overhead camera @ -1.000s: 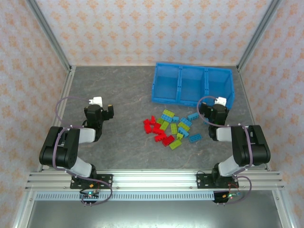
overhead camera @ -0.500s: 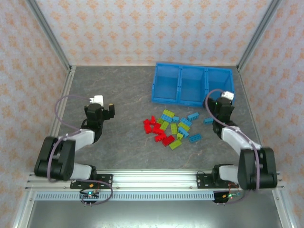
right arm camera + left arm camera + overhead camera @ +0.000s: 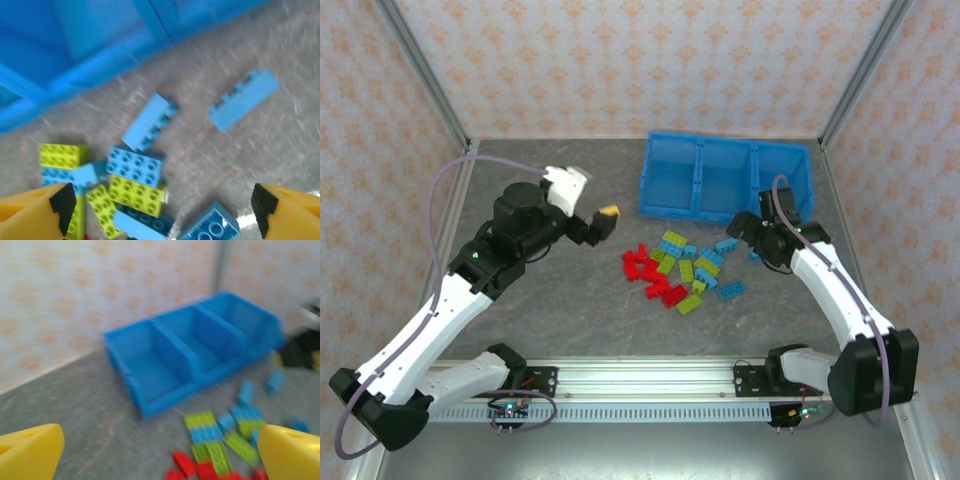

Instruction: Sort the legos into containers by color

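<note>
The legos lie in a loose pile mid-table: red ones (image 3: 648,270) on the left, yellow-green ones (image 3: 673,241) and light blue ones (image 3: 727,244) toward the right. Behind them stands the blue bin (image 3: 670,208) with three containers, all bare inside. My left gripper (image 3: 600,225) hovers open just left of the pile; from its wrist I see the bin (image 3: 170,400) and blurred legos (image 3: 205,432) beyond the gripper (image 3: 160,450). My right gripper (image 3: 745,235) is open over the pile's right edge, above light blue (image 3: 135,165) and yellow-green (image 3: 137,195) bricks, gripper (image 3: 161,205) holding nothing.
One light blue brick (image 3: 243,99) lies apart to the right of the pile. The bin's front wall (image 3: 100,70) is close behind the right gripper. Patterned walls with metal posts (image 3: 425,70) enclose the table. Bare grey tabletop (image 3: 570,300) stretches left and in front of the pile.
The left arm has unfolded, carrying its gripper up and right toward the pile. The right arm has stretched out, its gripper rising a little by the pile's right edge.
</note>
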Controlling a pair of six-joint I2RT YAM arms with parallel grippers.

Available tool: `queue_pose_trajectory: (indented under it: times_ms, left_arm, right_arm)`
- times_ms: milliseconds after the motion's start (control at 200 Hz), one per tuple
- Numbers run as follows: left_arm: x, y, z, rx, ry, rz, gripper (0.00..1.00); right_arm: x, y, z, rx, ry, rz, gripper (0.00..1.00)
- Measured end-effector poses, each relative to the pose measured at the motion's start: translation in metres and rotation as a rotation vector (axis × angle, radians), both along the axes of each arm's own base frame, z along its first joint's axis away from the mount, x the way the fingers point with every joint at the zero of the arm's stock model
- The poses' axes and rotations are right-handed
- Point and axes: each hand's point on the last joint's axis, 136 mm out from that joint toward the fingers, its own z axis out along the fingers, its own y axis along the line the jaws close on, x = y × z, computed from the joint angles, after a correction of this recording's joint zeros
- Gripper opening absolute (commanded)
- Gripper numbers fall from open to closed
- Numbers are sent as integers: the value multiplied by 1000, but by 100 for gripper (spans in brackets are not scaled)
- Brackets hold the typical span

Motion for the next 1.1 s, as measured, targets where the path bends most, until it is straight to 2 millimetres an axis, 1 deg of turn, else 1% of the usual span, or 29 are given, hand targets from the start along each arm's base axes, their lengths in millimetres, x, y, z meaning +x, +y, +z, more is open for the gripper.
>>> queue_pose_trajectory:
  times_ms: [35, 75, 130, 175, 275, 335, 390, 450, 515, 611, 686, 771, 826, 886, 901, 936, 956, 971, 996, 1011, 1036, 1056, 1096]
  left_arm:
    - [-14, -11, -4, 43, 10, -88, 100]
    - [-26, -18, -12, 83, 21, -164, 100]
    - [-43, -26, -29, 138, 44, -258, 100]
    - [-51, -27, -45, 171, 63, -303, 100]
    - [-63, -25, -84, 235, 114, -365, 100]
    - [-68, -22, -100, 268, 140, -384, 100]
    - [-70, -22, -106, 283, 145, -397, 100]
    - [-72, -21, -108, 290, 138, -410, 100]
    - [-74, -22, -107, 293, 126, -424, 100]
    - [-75, -21, -107, 301, 113, -433, 100]
    - [-76, -20, -111, 313, 111, -440, 100]
    - [-78, -19, -116, 319, 118, -443, 100]
    - [-78, -19, -118, 323, 120, -445, 100]
    - [-79, -18, -119, 325, 117, -446, 100]
    - [-79, -18, -119, 325, 117, -446, 100]
    - [-79, -18, -119, 325, 116, -446, 100]
    - [-79, -18, -118, 324, 115, -446, 100]
    - [-79, -18, -118, 325, 114, -446, 100]
    - [-79, -18, -118, 325, 115, -446, 100]
    - [-79, -18, -118, 325, 114, -446, 100]
    - [-79, -18, -118, 324, 113, -445, 100]
    - [-79, -18, -118, 323, 113, -445, 100]
    - [-79, -18, -117, 323, 111, -445, 100]
  right_arm:
    - [-2, 0, -8, 1, 37, -5, 94]
    - [-4, 1, -15, 5, 71, -12, 96]
    - [-5, 1, -26, 5, 110, -32, 98]
    - [-6, -2, -33, -7, 138, -47, 98]
    - [-8, -14, -48, -43, 180, -113, 97]
    - [-11, -26, -57, -36, 193, -168, 95]
    - [-12, -37, -65, -20, 198, -225, 96]
    - [-11, -47, -73, -16, 213, -268, 97]
    - [-5, -49, -81, -13, 225, -283, 96]
    - [6, -48, -93, 5, 237, -297, 92]
    - [12, -51, -100, 22, 238, -324, 85]
    - [17, -56, -107, 26, 238, -343, 71]
    - [19, -57, -111, 27, 240, -349, 65]
    - [21, -57, -114, 30, 239, -354, 52]
    - [21, -58, -114, 27, 237, -349, 50]
    - [22, -58, -113, 28, 230, -349, 40]
    - [22, -57, -114, 33, 226, -353, 37]
    - [22, -58, -113, 29, 220, -349, 32]
    - [21, -57, -113, 30, 216, -346, 29]
    - [20, -58, -112, 33, 210, -354, 25]
    - [18, -58, -110, 29, 203, -345, 22]
    - [15, -58, -109, 32, 198, -345, 18]
    - [10, -58, -102, 33, 177, -337, 16]
